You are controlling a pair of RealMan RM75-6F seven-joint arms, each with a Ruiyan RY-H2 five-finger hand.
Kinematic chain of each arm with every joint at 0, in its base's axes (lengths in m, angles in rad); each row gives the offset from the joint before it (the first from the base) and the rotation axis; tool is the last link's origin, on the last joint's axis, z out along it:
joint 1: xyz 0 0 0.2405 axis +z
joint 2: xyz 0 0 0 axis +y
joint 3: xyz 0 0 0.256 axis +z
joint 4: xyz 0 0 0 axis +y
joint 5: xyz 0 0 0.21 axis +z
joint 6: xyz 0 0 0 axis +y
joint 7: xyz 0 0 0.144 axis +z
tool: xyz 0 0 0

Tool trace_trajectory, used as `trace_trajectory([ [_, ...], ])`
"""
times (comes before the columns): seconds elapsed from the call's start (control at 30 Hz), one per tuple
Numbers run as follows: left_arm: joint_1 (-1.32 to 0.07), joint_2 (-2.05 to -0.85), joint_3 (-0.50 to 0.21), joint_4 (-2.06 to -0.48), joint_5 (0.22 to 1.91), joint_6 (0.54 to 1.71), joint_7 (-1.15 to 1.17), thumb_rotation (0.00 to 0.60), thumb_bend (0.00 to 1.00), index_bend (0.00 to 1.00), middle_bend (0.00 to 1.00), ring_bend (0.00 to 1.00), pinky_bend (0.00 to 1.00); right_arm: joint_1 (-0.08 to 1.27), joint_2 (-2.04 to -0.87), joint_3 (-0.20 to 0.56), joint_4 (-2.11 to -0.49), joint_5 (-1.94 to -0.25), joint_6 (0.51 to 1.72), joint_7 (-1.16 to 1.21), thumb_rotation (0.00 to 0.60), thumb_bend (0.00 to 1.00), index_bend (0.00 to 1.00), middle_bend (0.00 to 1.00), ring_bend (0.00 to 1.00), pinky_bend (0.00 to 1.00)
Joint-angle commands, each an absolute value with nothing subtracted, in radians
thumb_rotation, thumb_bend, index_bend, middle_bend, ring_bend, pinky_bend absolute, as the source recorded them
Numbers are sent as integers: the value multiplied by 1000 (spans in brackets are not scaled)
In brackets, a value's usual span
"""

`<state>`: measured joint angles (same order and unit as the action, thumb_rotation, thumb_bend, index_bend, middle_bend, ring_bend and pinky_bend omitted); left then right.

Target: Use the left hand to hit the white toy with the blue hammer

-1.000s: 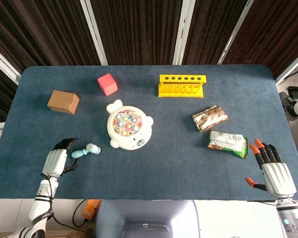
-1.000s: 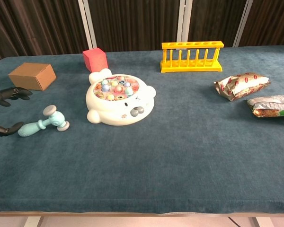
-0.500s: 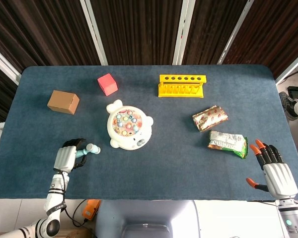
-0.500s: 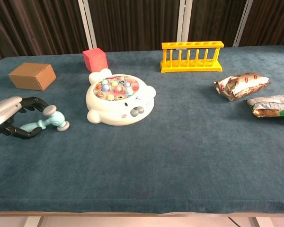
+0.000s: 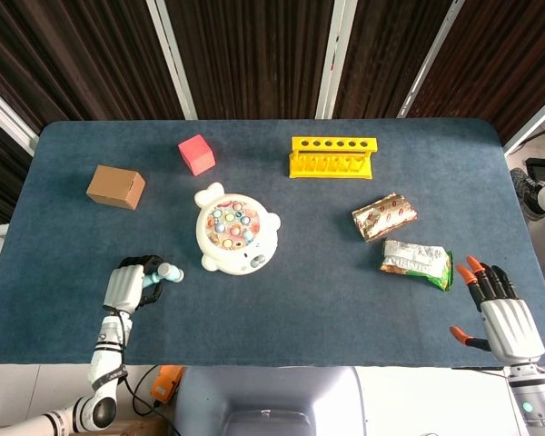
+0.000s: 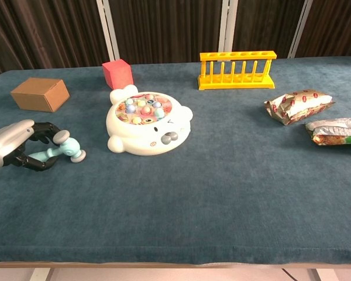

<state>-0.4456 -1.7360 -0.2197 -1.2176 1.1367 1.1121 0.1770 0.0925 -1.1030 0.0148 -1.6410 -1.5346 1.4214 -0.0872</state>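
Note:
The blue hammer (image 5: 162, 274) lies on the blue cloth at the front left, its grey-faced head (image 6: 70, 146) pointing toward the white toy. My left hand (image 5: 130, 283) is over the handle (image 6: 45, 154), fingers curled around it, and most of the handle is hidden. The white toy (image 5: 236, 238), a round animal-shaped board with coloured pegs (image 6: 143, 109), sits just right of the hammer head, a short gap away. My right hand (image 5: 501, 313) hovers above the table's front right edge with fingers spread and nothing in it; the chest view does not show it.
A brown box (image 5: 115, 186) and a red cube (image 5: 196, 153) stand behind the toy on the left. A yellow rack (image 5: 333, 157) is at the back centre. Two snack packs (image 5: 384, 216) (image 5: 416, 262) lie on the right.
My left hand slid right from beside the handle's end onto the handle, and its fingers closed around it. The hammer has barely shifted. The right hand stayed put.

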Motion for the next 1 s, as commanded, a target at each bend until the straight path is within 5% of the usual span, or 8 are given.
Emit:
trace_trajectory([
  [0.03,-448,-1743,-221,-1208,1135,1116,176,600,405,342,335,279,218,93,-1103,14,-1641,-1535,1420,-86,600,269,0,0,0,0],
  [1.0,-462,-1789,-207,-1155,1169,1144,170,600,448,421,424,364,251,94,-1100,12,-1640,-1534,1417,-80,600,269,0,0,0,0],
])
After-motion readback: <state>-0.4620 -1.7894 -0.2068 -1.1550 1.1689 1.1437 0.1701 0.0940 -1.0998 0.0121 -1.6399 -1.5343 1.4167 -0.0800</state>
